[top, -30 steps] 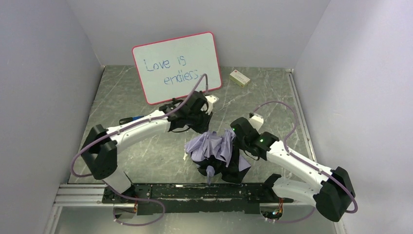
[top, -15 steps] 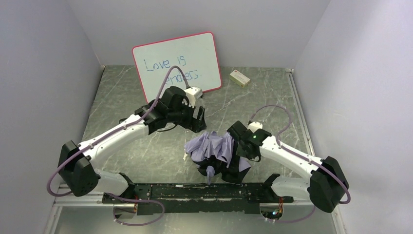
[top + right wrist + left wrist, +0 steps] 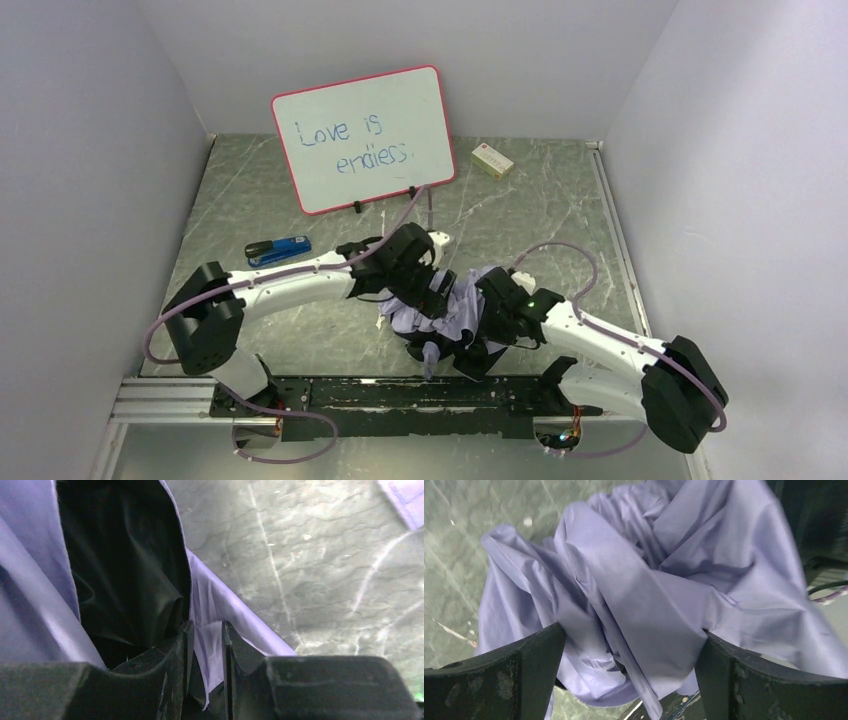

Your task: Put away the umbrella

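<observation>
The umbrella lies as a crumpled heap of pale lavender fabric with black lining at the near middle of the table. My left gripper sits on its far-left side. In the left wrist view that gripper is wide open and straddles a thick bunch of umbrella folds. My right gripper presses into the heap from the right. In the right wrist view its jaws stand a narrow gap apart, and a loose lavender fold hangs between them beside the black lining.
A red-framed whiteboard leans at the back. A blue stapler lies behind the left arm and a small white box sits at the back right. The black mounting rail runs along the near edge, just below the umbrella.
My left arm swung back from near the whiteboard down onto the umbrella, and its jaws opened wide. The right gripper pushed deeper into the heap and its jaws parted a little.
</observation>
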`<action>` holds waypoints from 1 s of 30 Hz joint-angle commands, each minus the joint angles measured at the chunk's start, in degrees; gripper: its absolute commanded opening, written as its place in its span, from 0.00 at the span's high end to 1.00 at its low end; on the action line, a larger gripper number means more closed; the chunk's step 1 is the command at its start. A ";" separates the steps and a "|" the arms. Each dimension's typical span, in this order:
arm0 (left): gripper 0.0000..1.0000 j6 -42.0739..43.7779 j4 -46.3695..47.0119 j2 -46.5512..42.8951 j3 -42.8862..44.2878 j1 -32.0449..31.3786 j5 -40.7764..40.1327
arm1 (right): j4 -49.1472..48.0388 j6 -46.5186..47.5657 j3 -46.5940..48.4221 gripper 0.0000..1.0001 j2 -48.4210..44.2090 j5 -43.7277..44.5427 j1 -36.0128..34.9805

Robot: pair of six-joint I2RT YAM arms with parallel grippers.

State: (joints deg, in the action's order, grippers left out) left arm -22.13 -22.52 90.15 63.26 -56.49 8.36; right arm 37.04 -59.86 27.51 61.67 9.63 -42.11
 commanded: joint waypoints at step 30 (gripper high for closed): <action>0.57 34.39 -14.57 18.73 14.60 -4.03 -2.42 | -41.00 -12.24 -11.85 0.68 -2.17 -7.07 -5.97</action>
State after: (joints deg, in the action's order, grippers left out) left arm 3.38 -37.74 107.70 76.16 -59.35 7.55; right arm -10.81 -72.12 13.08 65.91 -1.45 -47.00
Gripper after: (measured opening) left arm 0.460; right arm 0.289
